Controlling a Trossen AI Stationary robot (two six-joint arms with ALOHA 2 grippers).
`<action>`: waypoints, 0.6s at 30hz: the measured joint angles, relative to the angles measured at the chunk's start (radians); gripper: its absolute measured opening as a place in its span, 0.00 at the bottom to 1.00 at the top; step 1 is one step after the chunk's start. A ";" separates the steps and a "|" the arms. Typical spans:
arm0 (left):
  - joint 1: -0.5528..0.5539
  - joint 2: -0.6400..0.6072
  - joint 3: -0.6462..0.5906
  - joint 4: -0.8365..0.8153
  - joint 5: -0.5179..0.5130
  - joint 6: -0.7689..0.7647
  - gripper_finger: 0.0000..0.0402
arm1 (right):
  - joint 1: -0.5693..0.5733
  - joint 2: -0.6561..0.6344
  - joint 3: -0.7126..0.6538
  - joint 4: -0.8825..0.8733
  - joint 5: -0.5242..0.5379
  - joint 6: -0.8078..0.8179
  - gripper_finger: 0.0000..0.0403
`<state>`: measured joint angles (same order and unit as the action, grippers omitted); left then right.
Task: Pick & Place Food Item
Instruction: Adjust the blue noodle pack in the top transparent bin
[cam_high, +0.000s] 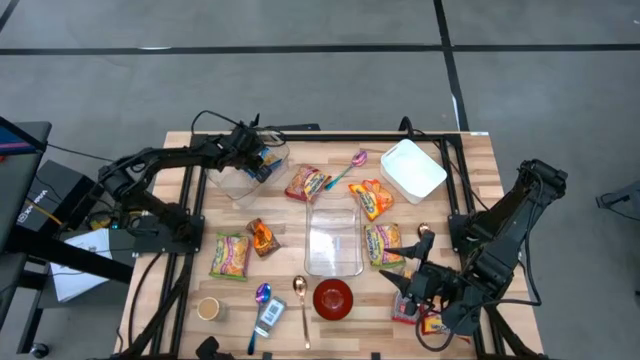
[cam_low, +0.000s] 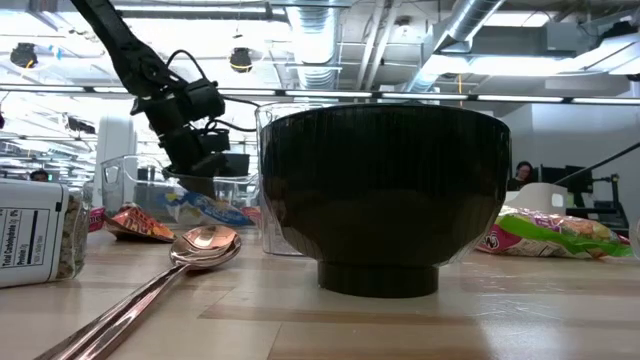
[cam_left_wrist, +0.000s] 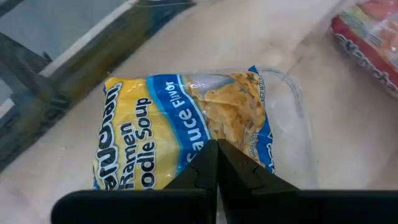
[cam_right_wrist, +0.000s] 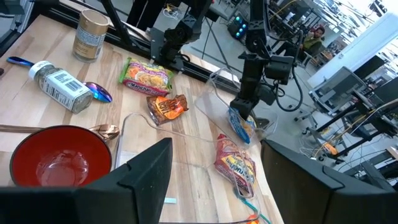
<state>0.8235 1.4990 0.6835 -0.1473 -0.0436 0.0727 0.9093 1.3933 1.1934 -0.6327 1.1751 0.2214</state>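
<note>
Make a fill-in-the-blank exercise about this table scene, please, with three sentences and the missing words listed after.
1. The left claw is ____ on the yellow and blue ramen noodle soup packet.
2. That packet hangs over the clear plastic ____ at the far left of the table.
3. The round red bowl near the right claw has ____ inside it.

Missing words: shut; container; nothing

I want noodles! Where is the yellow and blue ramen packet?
The ramen packet lies in the clear container at the table's far left in the high view, under the shut left gripper.
</note>
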 joint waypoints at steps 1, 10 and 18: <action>0.006 -0.001 0.000 0.000 -0.001 0.000 0.00 | 0.000 0.000 0.000 0.000 0.000 0.000 0.59; 0.015 -0.044 -0.005 -0.024 -0.091 -0.003 0.00 | 0.000 0.000 0.000 0.000 0.000 0.000 0.59; 0.009 -0.051 -0.005 -0.018 -0.090 -0.003 0.00 | 0.000 0.000 0.000 0.000 0.000 -0.001 0.59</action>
<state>0.8325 1.4481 0.6788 -0.1649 -0.1333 0.0699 0.9089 1.3933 1.1934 -0.6331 1.1748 0.2203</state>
